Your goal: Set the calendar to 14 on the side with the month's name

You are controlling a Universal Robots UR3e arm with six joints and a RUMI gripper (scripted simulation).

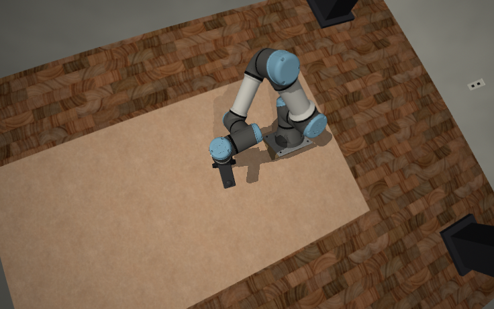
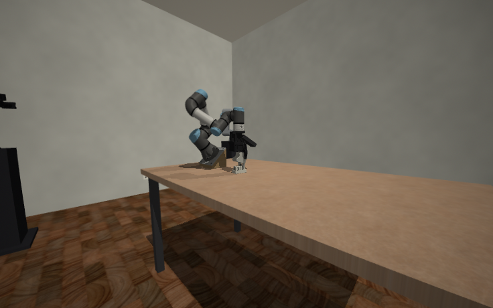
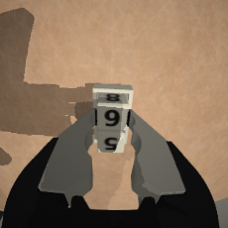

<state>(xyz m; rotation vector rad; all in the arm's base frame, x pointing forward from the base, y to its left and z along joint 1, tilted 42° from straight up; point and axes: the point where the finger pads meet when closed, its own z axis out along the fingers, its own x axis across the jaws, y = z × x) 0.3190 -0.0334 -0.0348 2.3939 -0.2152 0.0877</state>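
In the wrist view my gripper (image 3: 112, 110) is shut on a white calendar cube (image 3: 113, 115). The cube's top face shows a 9 or 6, and its near face (image 3: 110, 144) shows a 5. Just beyond it stands the small white tray (image 3: 114, 89), where the second cube (image 3: 113, 98) shows an 8 on top. I cannot tell whether the held cube rests in the tray or hangs just above it. In the exterior view the gripper (image 2: 240, 164) points straight down at the tray (image 2: 238, 170), close in front of the arm's base. In the top view the wrist hides the cubes and the tray.
The wide brown table (image 1: 127, 226) (image 2: 345, 203) (image 3: 173, 55) stretches away from the arm's base (image 1: 287, 140) (image 2: 212, 159). Black camera stands (image 1: 470, 244) (image 2: 11, 195) are on the wooden floor beside the table.
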